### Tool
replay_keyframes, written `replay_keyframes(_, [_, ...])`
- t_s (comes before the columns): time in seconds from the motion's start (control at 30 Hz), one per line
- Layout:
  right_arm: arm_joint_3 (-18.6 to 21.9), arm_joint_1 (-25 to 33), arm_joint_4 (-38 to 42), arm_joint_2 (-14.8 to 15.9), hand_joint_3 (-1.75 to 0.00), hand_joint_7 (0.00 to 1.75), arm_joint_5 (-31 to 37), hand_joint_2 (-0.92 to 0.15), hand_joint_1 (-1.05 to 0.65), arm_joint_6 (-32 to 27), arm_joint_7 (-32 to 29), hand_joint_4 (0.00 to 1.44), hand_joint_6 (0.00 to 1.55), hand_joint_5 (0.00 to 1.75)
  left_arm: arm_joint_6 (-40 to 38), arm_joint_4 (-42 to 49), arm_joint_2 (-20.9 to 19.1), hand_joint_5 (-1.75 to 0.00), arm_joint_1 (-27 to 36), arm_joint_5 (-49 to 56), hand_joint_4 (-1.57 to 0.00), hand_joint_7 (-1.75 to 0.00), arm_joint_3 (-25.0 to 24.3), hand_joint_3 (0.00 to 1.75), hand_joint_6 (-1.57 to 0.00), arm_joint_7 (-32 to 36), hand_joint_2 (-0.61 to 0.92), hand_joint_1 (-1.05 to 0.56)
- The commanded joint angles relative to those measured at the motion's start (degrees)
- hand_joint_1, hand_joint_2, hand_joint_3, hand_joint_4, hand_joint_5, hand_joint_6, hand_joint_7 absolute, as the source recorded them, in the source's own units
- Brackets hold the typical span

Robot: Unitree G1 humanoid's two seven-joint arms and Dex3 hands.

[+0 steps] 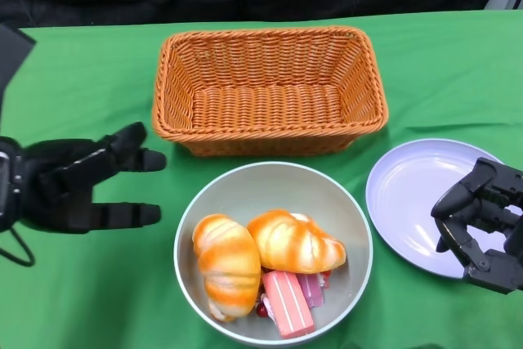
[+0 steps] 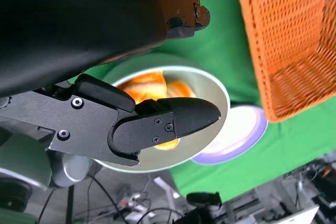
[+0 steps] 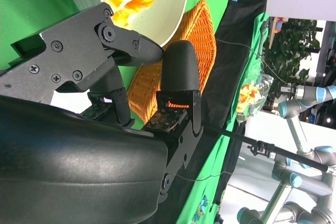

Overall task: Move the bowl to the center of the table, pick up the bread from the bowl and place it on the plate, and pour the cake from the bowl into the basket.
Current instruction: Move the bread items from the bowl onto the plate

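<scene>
From the head view, the round grey bowl (image 1: 273,252) sits near the middle of the green-covered desk (image 1: 82,79), just in front of the rectangular orange wicker basket (image 1: 268,90) and just left of the round lilac plate (image 1: 418,202), so the bowl looks already centred. Inside it lie two glazed golden bread rolls (image 1: 261,252) on top of pink cake pieces (image 1: 290,300); the bread must come off first, I judge. The black left hand (image 1: 78,185) hangs beside the bowl, fingers spread and released, grasping nothing. The black right hand (image 1: 482,222) hovers over the plate's near edge, fingers curled inward around nothing.

The right wrist view shows that hand's fingers (image 3: 178,66) bent, nothing between them, with the bowl's rim (image 3: 176,17) and the basket beyond.

The left wrist view shows its fingers (image 2: 184,119) apart and free, aimed across the bowl's rim (image 2: 220,90) toward the bread, likely readying a pickup.
</scene>
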State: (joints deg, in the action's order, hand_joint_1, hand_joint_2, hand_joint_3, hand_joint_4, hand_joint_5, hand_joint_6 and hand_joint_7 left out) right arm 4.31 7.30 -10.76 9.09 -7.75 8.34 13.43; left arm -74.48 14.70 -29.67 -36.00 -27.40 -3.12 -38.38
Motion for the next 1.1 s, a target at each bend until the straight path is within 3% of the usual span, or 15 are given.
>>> replay_keyframes(0.03, [0.31, 0.13, -0.51, 0.11, -0.82, 1.29, 0.00, -0.61, -0.21, 0.02, -0.29, 0.73, 0.72, 1.57, 2.18, -0.94, -3.29, -0.02, 1.11, -0.04, -0.03, 0.00, -1.23, 0.60, 0.00, -1.17, 0.92, -0.68])
replay_keyframes(0.2, [0.25, 0.06, -0.12, 0.36, -0.83, 1.28, 0.45, -0.62, -0.19, 0.73, -0.20, 0.73, 0.72, 1.57, 7.73, -6.58, -3.82, -0.08, 4.88, 3.02, -0.17, -0.06, -4.61, 0.44, -0.17, 5.11, 0.92, -0.57])
replay_keyframes(0.33, [0.39, 0.04, 0.22, 0.16, -0.83, 1.28, -0.02, -0.61, -0.20, 0.73, -0.16, 0.73, 0.72, 1.57, 18.43, -10.77, -0.68, -0.18, 10.62, 5.47, -0.38, -0.14, -8.53, 0.40, -0.36, 10.29, 0.92, -0.41])
replay_keyframes(0.57, [0.56, -0.05, 1.00, 0.36, -0.84, 1.27, 0.07, -0.61, -0.20, 1.40, -0.01, 0.73, 0.72, 1.56, 52.84, -9.19, 11.26, -0.41, 21.20, 12.74, -0.85, -0.27, -12.96, 0.38, -0.83, 23.21, 0.92, -0.22])
replay_keyframes(0.63, [0.55, -0.06, 1.12, 0.40, -0.83, 1.27, 0.24, -0.61, -0.21, 1.39, -0.10, 0.74, 0.73, 1.56, 60.46, -7.54, 13.34, -0.67, 22.80, 14.28, -0.84, -0.33, -13.16, 0.44, -0.93, 25.17, 0.92, -0.18])
replay_keyframes(0.7, [0.54, -0.05, 1.20, 0.43, -0.83, 1.27, 0.25, -0.61, -0.21, 1.51, -0.07, 0.74, 0.73, 1.56, 66.96, -5.27, 15.00, -0.90, 23.74, 14.63, -0.77, -0.47, -13.83, 0.46, -0.91, 25.97, 0.92, -0.17])
replay_keyframes(0.77, [0.52, -0.06, 1.35, 0.43, -0.83, 1.27, 0.16, -0.61, -0.21, 1.82, 0.06, 0.74, 0.73, 1.55, 72.09, -2.58, 16.20, -1.16, 24.12, 13.32, -0.69, -0.82, -15.14, 0.47, -0.78, 25.37, 0.92, -0.16])
replay_keyframes(0.9, [0.48, 0.02, 1.51, 0.44, -0.83, 1.27, 0.33, -0.61, -0.20, 2.04, -0.06, 0.74, 0.73, 1.55, 81.60, 2.58, 16.68, -1.46, 23.69, 13.35, -0.62, -1.21, -16.31, 0.43, -0.61, 24.78, 0.92, -0.21])
replay_keyframes(1.0, [0.62, 0.19, 1.19, 0.50, -0.81, 1.26, -0.22, -0.61, -0.20, 1.75, 0.22, 0.74, 0.73, 1.54, 89.26, 6.89, 16.67, -1.58, 22.49, 13.36, -0.64, -1.34, -16.99, 0.44, -0.58, 24.42, 0.92, -0.23])
replay_keyframes(1.1, [1.06, 0.24, 0.71, 0.80, -0.79, 1.26, -0.76, -0.62, -0.19, 1.42, 0.48, 0.74, 0.73, 1.54, 93.40, 9.29, 16.56, -1.60, 21.56, 12.96, -0.65, -1.36, -17.05, 0.44, -0.58, 24.17, 0.92, -0.25])
